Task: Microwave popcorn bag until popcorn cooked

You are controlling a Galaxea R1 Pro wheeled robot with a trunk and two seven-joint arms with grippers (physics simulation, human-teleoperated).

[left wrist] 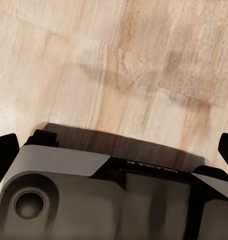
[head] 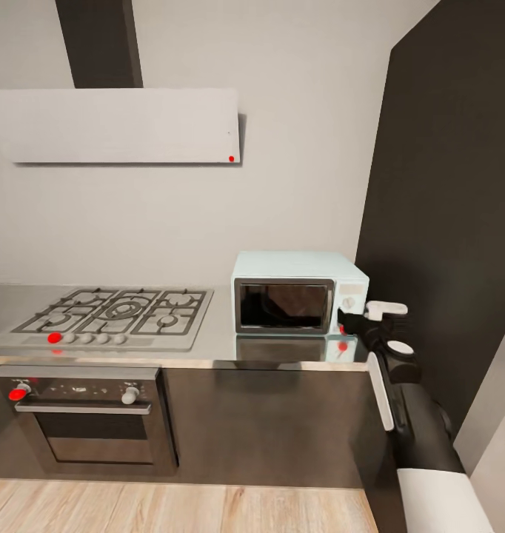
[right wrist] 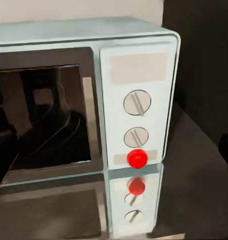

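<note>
The mint-blue microwave (head: 297, 292) stands on the glossy grey countertop (head: 219, 349) against the wall, with its dark glass door shut. My right gripper (head: 352, 321) hovers just in front of the lower right corner of its white panel. Seen from the right wrist, the two knobs (right wrist: 137, 103) and a red button (right wrist: 137, 158) lie straight ahead, with the open fingertips (right wrist: 227, 145) at the picture's edges. My left gripper (left wrist: 114, 150) hangs open over the wooden floor. The popcorn bag and popcorn are out of view; the glass shows only dark reflections.
A steel gas hob (head: 115, 314) is set into the worktop left of the microwave, with the oven (head: 86, 418) below and a white flat hood (head: 115, 126) above. A tall dark cabinet (head: 452, 222) rises right of the microwave. My own grey base (left wrist: 103, 200) sits on the floor.
</note>
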